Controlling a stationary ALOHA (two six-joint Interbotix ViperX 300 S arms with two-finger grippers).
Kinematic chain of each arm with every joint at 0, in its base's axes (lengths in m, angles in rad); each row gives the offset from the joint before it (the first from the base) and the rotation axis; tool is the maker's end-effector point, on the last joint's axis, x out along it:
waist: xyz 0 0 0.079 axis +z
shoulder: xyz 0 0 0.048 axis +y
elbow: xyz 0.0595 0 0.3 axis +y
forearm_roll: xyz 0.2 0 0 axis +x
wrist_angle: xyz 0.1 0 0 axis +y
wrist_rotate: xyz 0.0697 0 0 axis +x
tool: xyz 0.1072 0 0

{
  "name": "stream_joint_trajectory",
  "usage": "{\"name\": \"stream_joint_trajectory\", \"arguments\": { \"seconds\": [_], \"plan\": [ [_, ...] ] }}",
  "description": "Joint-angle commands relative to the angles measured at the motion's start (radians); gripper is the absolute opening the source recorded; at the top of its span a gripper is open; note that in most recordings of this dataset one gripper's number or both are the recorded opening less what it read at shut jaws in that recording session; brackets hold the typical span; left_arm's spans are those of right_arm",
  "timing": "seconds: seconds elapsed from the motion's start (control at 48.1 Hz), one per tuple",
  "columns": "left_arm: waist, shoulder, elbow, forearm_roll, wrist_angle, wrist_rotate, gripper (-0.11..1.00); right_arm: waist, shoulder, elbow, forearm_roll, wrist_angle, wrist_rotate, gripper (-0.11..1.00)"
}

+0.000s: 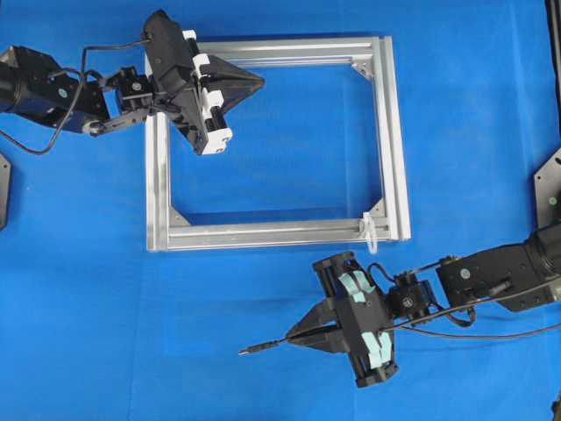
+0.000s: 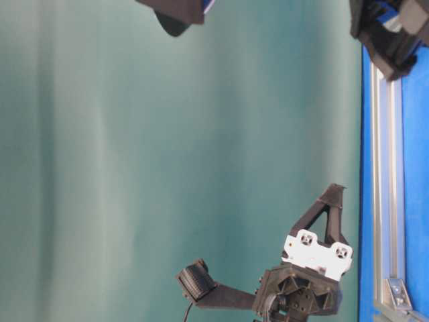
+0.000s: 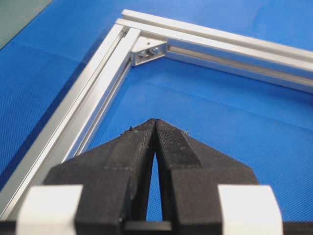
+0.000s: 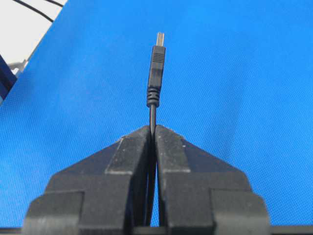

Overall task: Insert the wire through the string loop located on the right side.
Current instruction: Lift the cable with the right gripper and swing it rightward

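Right gripper (image 1: 302, 337) pinching wire (image 4: 155, 73) just behind plug, so short stiff tip projects ahead for threading. String loop (image 1: 371, 231) on frame (image 1: 263, 235) corner lies behind and to side of fingers; tip points away. Left gripper (image 3: 155, 128) pressed together, empty, over frame's far corner, out of way.

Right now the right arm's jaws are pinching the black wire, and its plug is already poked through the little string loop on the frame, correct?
Not quite. The right gripper does pinch the wire, but the overhead view shows its plug lying apart from the string loop, not through it.
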Motion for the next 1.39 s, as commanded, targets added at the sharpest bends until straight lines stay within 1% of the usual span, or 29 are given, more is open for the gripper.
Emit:
{"name": "stream_joint_trajectory", "arguments": {
  "seconds": [0.0,0.894,1.039,1.206,1.372],
  "plan": [
    [0.002,-0.031,-0.009,0.003,-0.006,0.003,0.00,0.003,-0.032,-0.017,-0.002,-0.006,-0.002,-0.04],
    [0.002,-0.031,-0.008,0.003,-0.006,0.003,0.00,0.003,-0.037,-0.008,0.000,-0.003,0.002,-0.04],
    [0.002,-0.031,-0.008,0.003,-0.005,0.003,0.00,0.005,-0.058,0.034,0.003,-0.009,0.005,-0.04],
    [0.002,-0.032,-0.008,0.003,-0.006,0.003,0.00,0.017,-0.112,0.121,0.015,-0.020,0.009,-0.04],
    [0.002,-0.032,-0.008,0.003,-0.006,0.003,0.00,0.026,-0.204,0.247,0.060,-0.020,0.009,-0.04]
  ]
}}
